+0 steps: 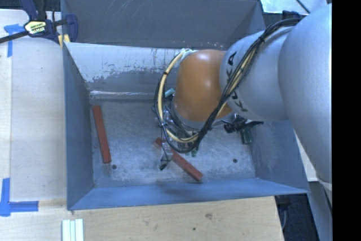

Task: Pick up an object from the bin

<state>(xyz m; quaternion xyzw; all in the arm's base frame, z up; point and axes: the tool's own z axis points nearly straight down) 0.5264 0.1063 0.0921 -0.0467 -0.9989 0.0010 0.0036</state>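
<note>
1. Bin (79,121): count one, grey metal. Its floor is mostly bare, so you have room to work.
2. Arm (282,70): count one. It reaches in from the right, with its orange wrist cover (197,84) over mid-floor.
3. Reddish-brown sticks: count two.
   - The left stick (101,134) lies along the left wall, well apart from the gripper.
   - The near stick (189,169) lies slantwise by the front wall, with its upper end under the gripper. This looks like your target.
4. Gripper (165,160): count one, low over that stick's upper-left end.
   - Cables hide it, so you cannot tell whether it is open or closed, or whether it grips anything.
   - Judgement: close across the stick's narrow width and lift straight up. Gripped this near the end, the stick may swing or slip.
5. Dark specks on the floor: two, too small to name.
</note>
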